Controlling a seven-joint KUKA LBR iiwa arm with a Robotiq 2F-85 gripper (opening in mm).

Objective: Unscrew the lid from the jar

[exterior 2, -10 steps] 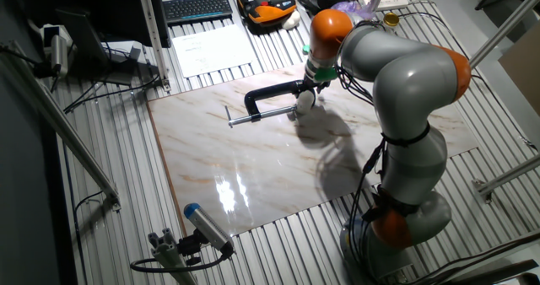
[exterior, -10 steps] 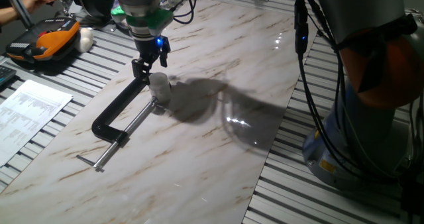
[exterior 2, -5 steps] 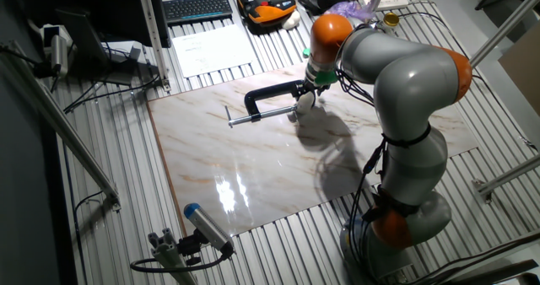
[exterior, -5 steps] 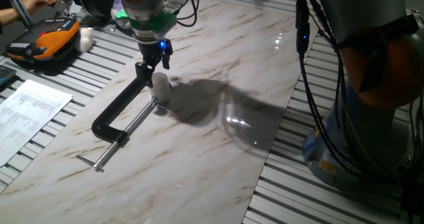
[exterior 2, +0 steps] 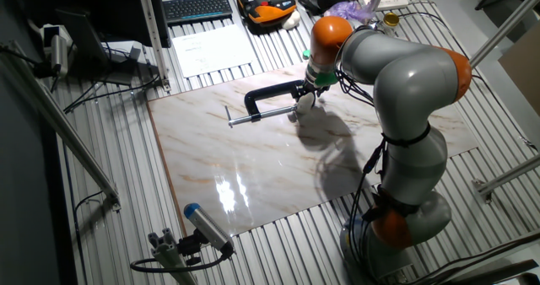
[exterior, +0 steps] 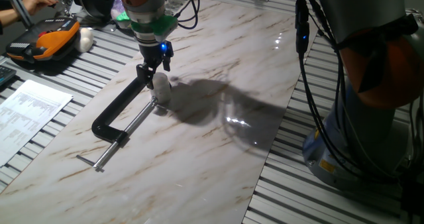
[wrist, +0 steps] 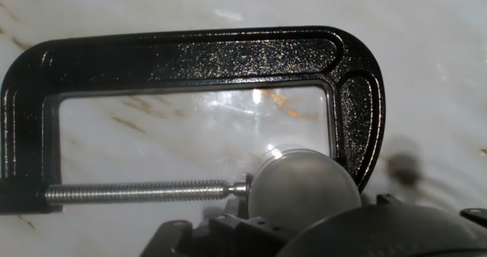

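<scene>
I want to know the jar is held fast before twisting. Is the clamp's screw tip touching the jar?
Touching, as far as the hand view shows: the C-clamp screw's tip meets the side of the jar under its lid, with no gap visible between them.

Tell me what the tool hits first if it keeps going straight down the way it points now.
The tool points down at the lid on the jar held in the black C-clamp. It would most likely meet the lid first, though how much gap remains is unclear.

Glossy marble table (exterior: 218,151); pebbled black clamp (wrist: 205,55)
</scene>
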